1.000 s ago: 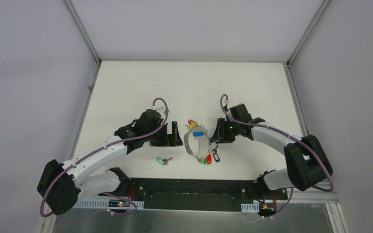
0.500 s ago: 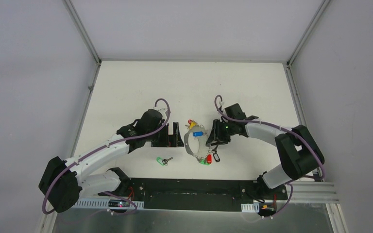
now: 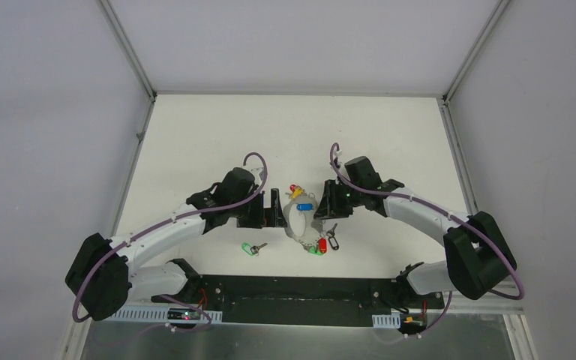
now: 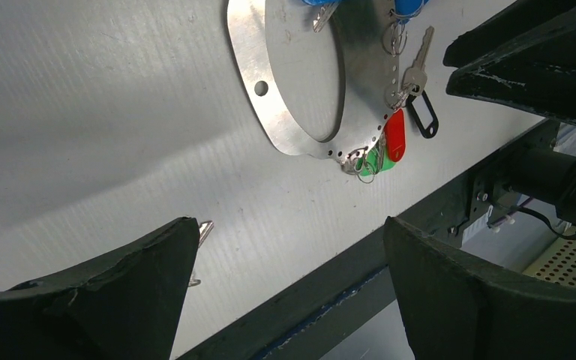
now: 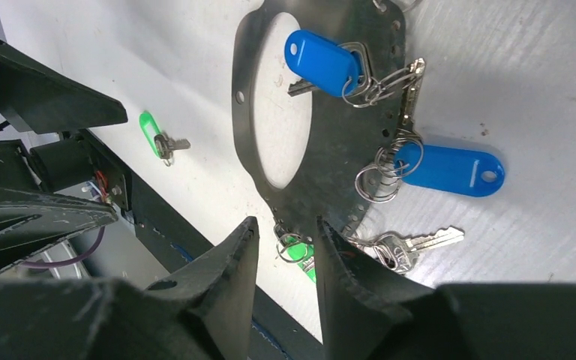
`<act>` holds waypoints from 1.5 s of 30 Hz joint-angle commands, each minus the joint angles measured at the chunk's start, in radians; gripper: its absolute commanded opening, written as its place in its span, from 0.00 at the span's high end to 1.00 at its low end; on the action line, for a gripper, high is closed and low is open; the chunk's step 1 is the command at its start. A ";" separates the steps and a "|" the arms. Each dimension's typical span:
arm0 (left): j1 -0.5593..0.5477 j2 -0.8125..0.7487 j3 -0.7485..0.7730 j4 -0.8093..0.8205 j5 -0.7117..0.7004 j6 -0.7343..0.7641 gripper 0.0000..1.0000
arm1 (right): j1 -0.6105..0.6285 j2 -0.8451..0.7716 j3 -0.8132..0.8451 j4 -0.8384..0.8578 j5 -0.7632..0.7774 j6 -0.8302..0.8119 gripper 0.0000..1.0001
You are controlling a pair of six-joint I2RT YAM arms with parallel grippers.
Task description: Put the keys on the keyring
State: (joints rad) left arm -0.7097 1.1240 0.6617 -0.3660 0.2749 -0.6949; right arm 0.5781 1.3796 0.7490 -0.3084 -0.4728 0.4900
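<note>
Nearest the arm bases, the green-tagged key (image 3: pixel 250 248) lies loose, apart from the keyring (image 5: pixel 245 120). The left claw (image 4: pixel 289 232) hangs wide open beside the ring. The right claw (image 5: pixel 288 225) sits nearly closed over the ring's near rim; I cannot tell whether it pinches it. A blue-tagged key (image 5: pixel 322 61) seems hung already. The next move, I judge, is closing in on the keyring with both claws.

Bright even overhead light, faint soft shadows, sharp focus
</note>
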 commanded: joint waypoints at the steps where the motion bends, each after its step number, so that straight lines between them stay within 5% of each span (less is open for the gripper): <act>1: 0.003 0.046 0.034 0.052 0.056 -0.017 0.03 | -0.010 -0.019 0.007 -0.018 0.036 -0.010 0.64; 17: 0.003 0.127 0.042 0.144 0.145 -0.037 0.14 | 0.013 0.162 -0.025 0.062 -0.117 0.028 0.61; 31: 0.003 -0.065 -0.074 0.157 0.074 -0.062 0.13 | 0.006 -0.021 -0.079 0.014 -0.092 0.015 0.49; 40: -0.008 0.099 -0.098 0.409 0.234 -0.128 0.24 | -0.163 -0.086 -0.181 0.023 -0.222 -0.005 0.48; 45: -0.066 0.252 0.018 0.415 0.272 -0.074 0.32 | -0.235 -0.130 -0.239 0.022 -0.273 -0.007 0.48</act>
State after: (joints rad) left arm -0.7300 1.2900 0.5781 -0.0395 0.4789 -0.7971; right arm 0.3859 1.3029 0.5396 -0.2947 -0.6712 0.5014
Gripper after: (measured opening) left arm 0.718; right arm 0.519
